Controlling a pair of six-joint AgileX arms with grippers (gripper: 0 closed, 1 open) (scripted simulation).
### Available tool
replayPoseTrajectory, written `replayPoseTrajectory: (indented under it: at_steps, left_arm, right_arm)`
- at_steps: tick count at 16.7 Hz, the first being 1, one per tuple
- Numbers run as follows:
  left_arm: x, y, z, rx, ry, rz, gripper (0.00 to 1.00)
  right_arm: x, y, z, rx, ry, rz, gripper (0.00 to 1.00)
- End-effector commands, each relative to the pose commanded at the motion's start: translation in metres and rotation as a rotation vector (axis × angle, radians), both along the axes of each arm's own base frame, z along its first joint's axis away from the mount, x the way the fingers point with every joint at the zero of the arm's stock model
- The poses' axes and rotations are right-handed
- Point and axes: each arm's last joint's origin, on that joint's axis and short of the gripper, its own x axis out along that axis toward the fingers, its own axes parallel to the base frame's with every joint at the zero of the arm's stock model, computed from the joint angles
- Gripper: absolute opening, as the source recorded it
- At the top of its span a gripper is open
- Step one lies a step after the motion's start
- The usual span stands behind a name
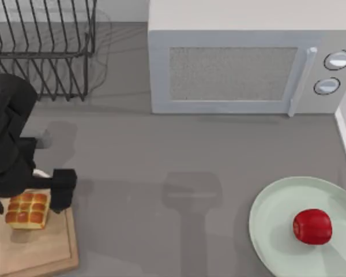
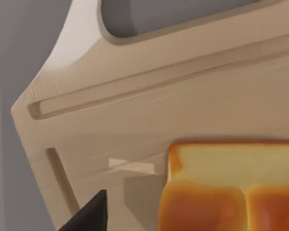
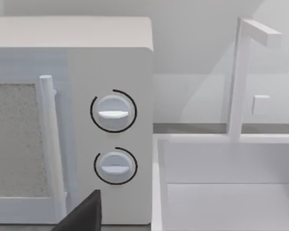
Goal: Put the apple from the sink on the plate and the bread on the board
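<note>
My left arm reaches in from the left edge of the top view, and its jaws [image 1: 32, 193] hang over the far end of the board [image 1: 37, 248], which lies at the near left corner of the surface [image 1: 161, 156]. One dark finger [image 1: 63, 189] stands just beside the right side of the bread [image 1: 27, 209]; the other side is hidden under my own arm, so I cannot tell whether the jaws are pressing the bun or merely standing around it. The bread sits flat on the board's far part, its grid-scored golden top facing up. In the left wrist view the bread [image 2: 231, 187] rests on the pale wood with its yellow side showing, the board's [image 2: 135, 120] grooved border runs past it, the rounded handle opening is beyond, and one dark fingertip [image 2: 89, 214] pokes in near the bun without clearly touching it.

The apple [image 1: 312, 226] lies on the plate [image 1: 271, 219] at the near right of the surface, a little right of the plate's middle.

My right arm looks toward the back: its wrist view shows the microwave [image 3: 111, 72] with two round knobs [image 3: 113, 111] and a bar handle, the white sink [image 3: 221, 183] with its tap just beside it, and one dark fingertip [image 3: 84, 214] at the edge. I cannot tell how those jaws stand.

A wire dish rack [image 1: 43, 46] stands at the far left, next to the microwave [image 1: 230, 63].
</note>
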Motion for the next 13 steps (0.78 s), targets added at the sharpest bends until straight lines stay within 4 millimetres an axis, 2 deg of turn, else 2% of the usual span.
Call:
replayPoseTrajectory:
  at_steps: [3,6,9,13]
  left_arm:
    - [0.000,0.000,0.003,-0.003,-0.015,-0.001,1.00]
    - [-0.007,0.003,0.015,-0.018,-0.105,-0.003,1.00]
    - [-0.025,0.011,0.032,-0.041,-0.259,-0.001,1.00]
    - [-0.061,0.023,0.044,-0.063,-0.494,0.004,1.00]
  right_arm:
    - [0.000,0.000,0.000,0.000,0.000,0.000,1.00]
    - [0.000,0.000,0.000,0.000,0.000,0.000,1.00]
    - [0.000,0.000,0.000,0.000,0.000,0.000,1.00]
    - [0.000,0.000,0.000,0.000,0.000,0.000,1.00]
